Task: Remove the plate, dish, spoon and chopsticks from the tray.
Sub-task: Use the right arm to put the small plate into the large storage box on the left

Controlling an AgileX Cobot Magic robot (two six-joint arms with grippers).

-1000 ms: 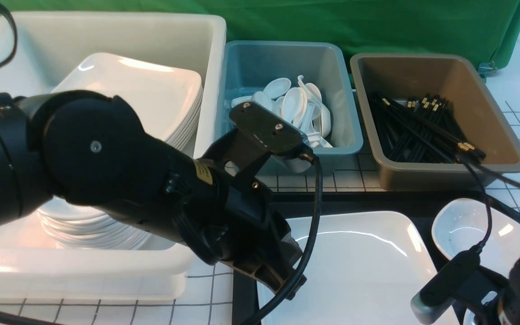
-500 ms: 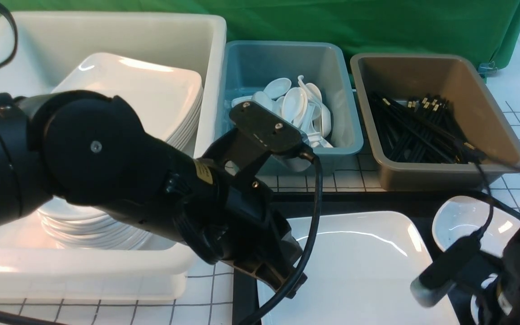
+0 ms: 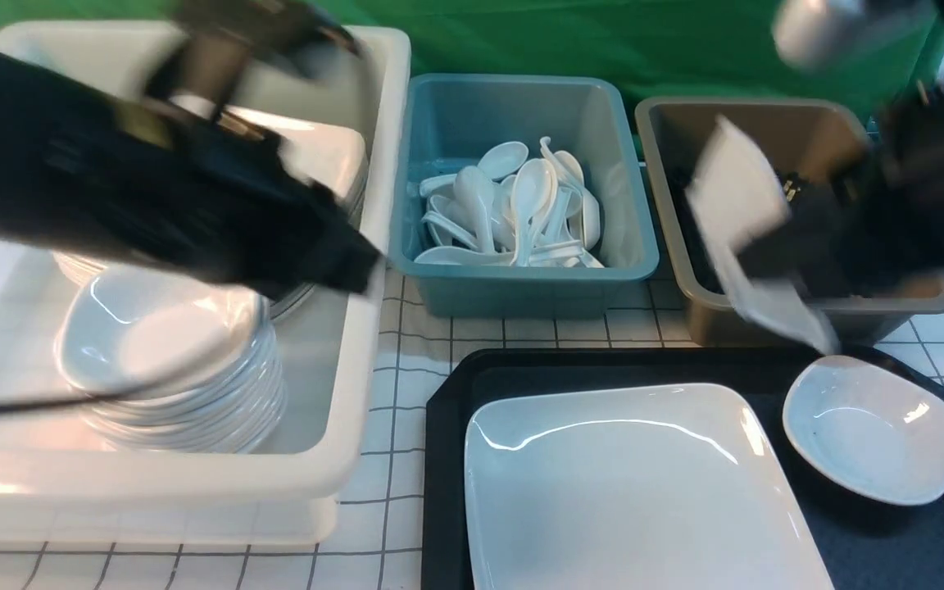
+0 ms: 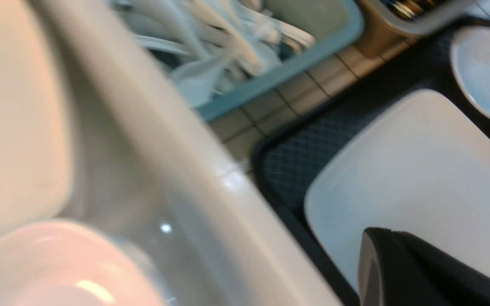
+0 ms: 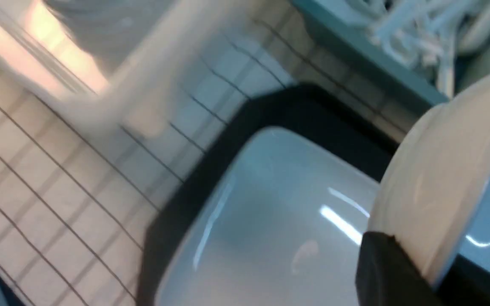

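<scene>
The big white plate [image 3: 628,492] lies on the black tray [image 3: 447,410], with one small white dish [image 3: 873,430] beside it at the tray's far right. My right gripper [image 5: 432,272] is shut on the rim of a second dish [image 5: 440,170]. It holds this dish [image 3: 734,205] tilted in the air in front of the brown bin. My left gripper [image 3: 333,262] is a blur over the white bin. Both fingers show [image 4: 402,267], shut together, in its wrist view, above the plate [image 4: 419,161]. The spoon and chopsticks are out of view.
The white bin [image 3: 374,369] at the left holds a stack of small dishes [image 3: 169,360] and a stack of plates [image 3: 316,156]. The blue bin [image 3: 521,287] holds several white spoons. The brown bin [image 3: 710,328] is mostly hidden by my right arm.
My right gripper shut on a small dish at the tray's near right and lifted it toward the brown bin. My left arm swung up and left from the tray to over the white bin.
</scene>
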